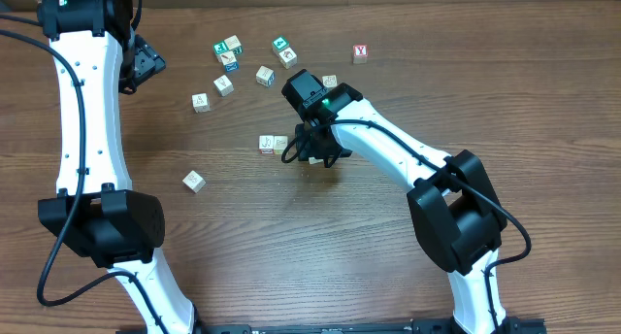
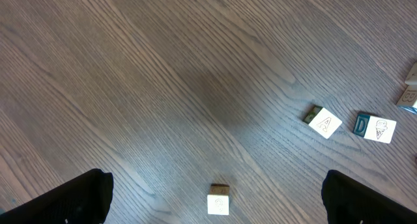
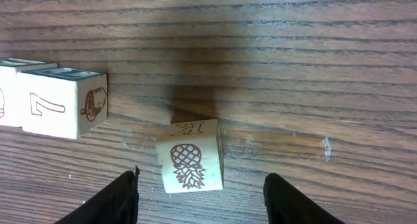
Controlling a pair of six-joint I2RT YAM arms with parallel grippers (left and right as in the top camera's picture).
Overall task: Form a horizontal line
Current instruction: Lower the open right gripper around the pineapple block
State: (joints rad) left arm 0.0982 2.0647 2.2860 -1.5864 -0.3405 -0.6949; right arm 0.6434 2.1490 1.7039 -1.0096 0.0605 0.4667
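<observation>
Two pale wooden cubes (image 1: 273,144) stand touching side by side mid-table; in the right wrist view they sit at the left edge (image 3: 64,104). A third pale cube with a pineapple print (image 3: 190,155) rests on the table a gap to their right, slightly turned. My right gripper (image 3: 202,201) is open, its fingers either side of the pineapple cube and not touching it. In the overhead view the right gripper (image 1: 315,151) hides that cube. My left gripper (image 1: 146,64) is open and empty, high at the far left.
Loose pale cubes lie at the front left (image 1: 194,181) and left (image 1: 200,102). Teal- and blue-faced cubes (image 1: 228,50) and a red "Y" cube (image 1: 360,52) lie at the back. The left wrist view shows a small cube (image 2: 218,203) far below, with others to the right (image 2: 324,122).
</observation>
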